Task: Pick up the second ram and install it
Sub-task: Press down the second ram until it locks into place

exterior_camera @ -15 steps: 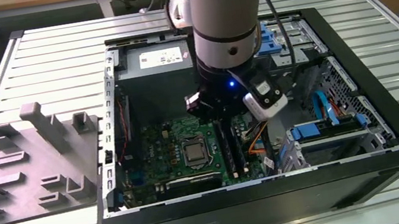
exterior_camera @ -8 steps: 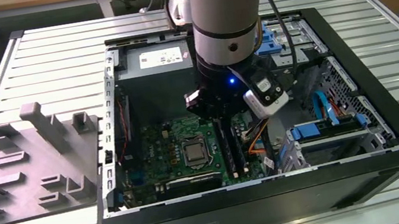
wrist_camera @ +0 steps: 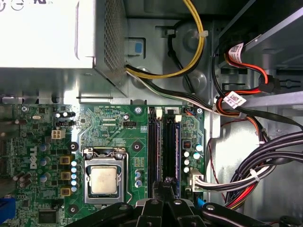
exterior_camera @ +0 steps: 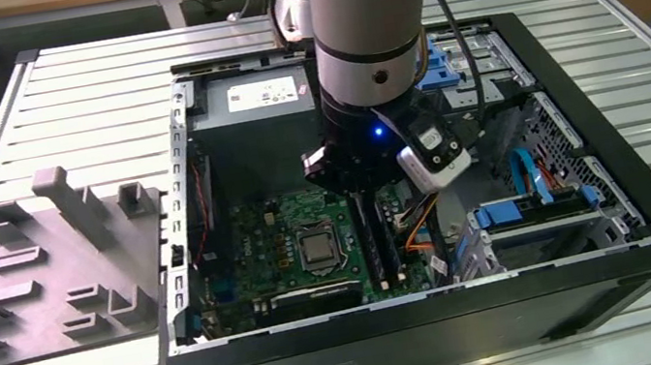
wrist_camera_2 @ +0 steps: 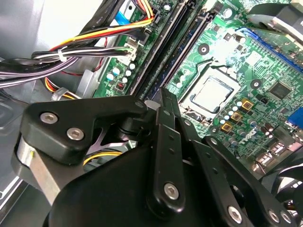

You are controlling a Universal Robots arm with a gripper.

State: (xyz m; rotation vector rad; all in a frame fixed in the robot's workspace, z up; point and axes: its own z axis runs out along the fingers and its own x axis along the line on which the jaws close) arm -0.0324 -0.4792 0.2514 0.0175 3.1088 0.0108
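Note:
My gripper (exterior_camera: 361,198) reaches down into the open computer case (exterior_camera: 452,319), onto the motherboard. Its black fingers are shut together, and their tips (wrist_camera_2: 162,97) are over the two long black memory slots (wrist_camera_2: 182,42). In the first wrist view the gripper (wrist_camera: 166,182) comes to a narrow point over the slot (wrist_camera: 170,151) with the bluish edge, beside the other slot (wrist_camera: 152,151). No ram is held between the fingers, and I cannot tell whether a module sits in either slot.
The processor socket (wrist_camera: 104,179) lies beside the slots. Bundles of cables (wrist_camera: 246,175) crowd the other side, and the power supply (wrist_camera: 47,33) stands beyond. A grey moulded tray (exterior_camera: 53,275) lies on the slatted table at the exterior view's left.

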